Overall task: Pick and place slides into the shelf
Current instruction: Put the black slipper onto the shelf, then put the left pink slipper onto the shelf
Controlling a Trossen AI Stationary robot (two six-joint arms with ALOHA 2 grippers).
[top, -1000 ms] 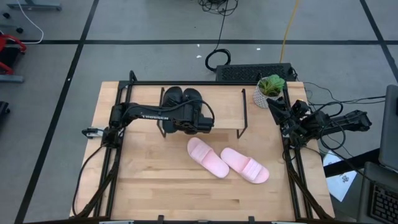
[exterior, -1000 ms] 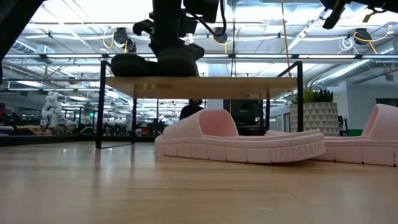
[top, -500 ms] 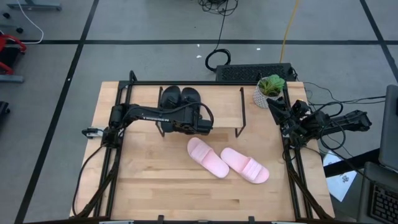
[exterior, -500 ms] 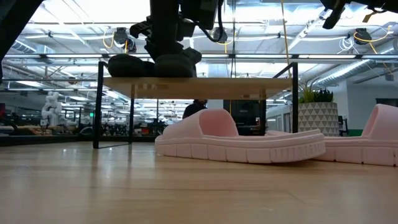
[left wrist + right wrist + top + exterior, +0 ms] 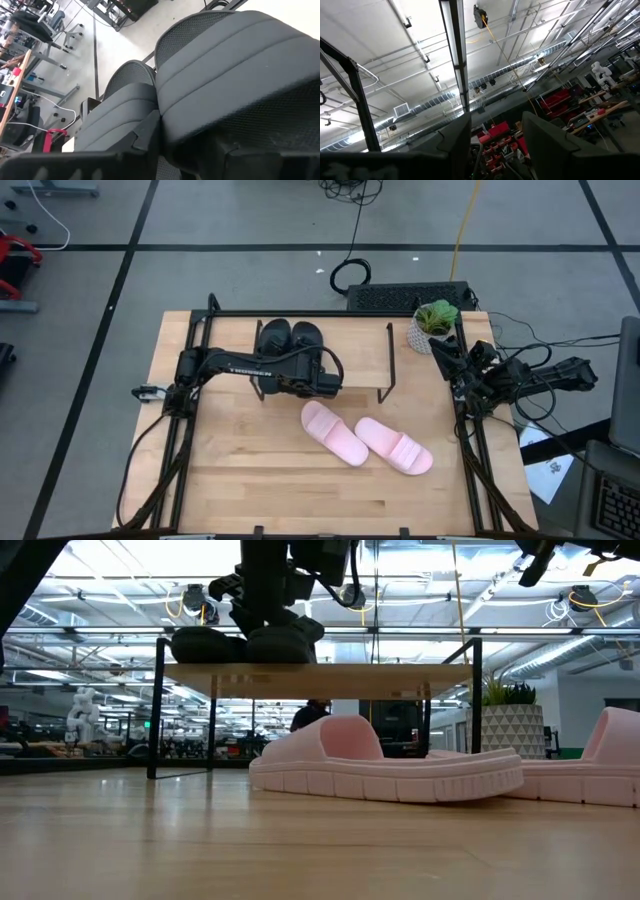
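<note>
Two matte black slides (image 5: 290, 338) stand side by side on the plank top of the low wire-legged shelf (image 5: 360, 355), at its left end. They also show in the low view (image 5: 245, 643). My left gripper (image 5: 310, 368) reaches over the shelf and is opening at the right-hand black slide (image 5: 225, 70); the other black slide (image 5: 117, 112) lies close beside it. Two pale pink slides (image 5: 335, 432) (image 5: 394, 445) lie soles down on the table in front of the shelf. My right gripper (image 5: 495, 150) is open and empty at the table's right edge, pointing up. My left gripper is letting go of the right-hand black slide at its heel-side opening, by the side facing the other slide (image 5: 165, 125). One finger (image 5: 147, 132) lies outside, between the two slides; the other (image 5: 240, 150) reaches in under the strap. The slide's sole rests on the shelf top.
A small potted plant (image 5: 434, 323) stands at the table's far right corner. The right half of the shelf top is bare. A black frame (image 5: 465, 430) runs along the table's sides. The part of the table (image 5: 300, 495) in front of the pink slides holds nothing.
My left gripper has stayed almost still at the right-hand black slide, which was already resting on the shelf top beside the other black slide. The shelf has shifted slightly toward the table's left. The grip has begun to open.
</note>
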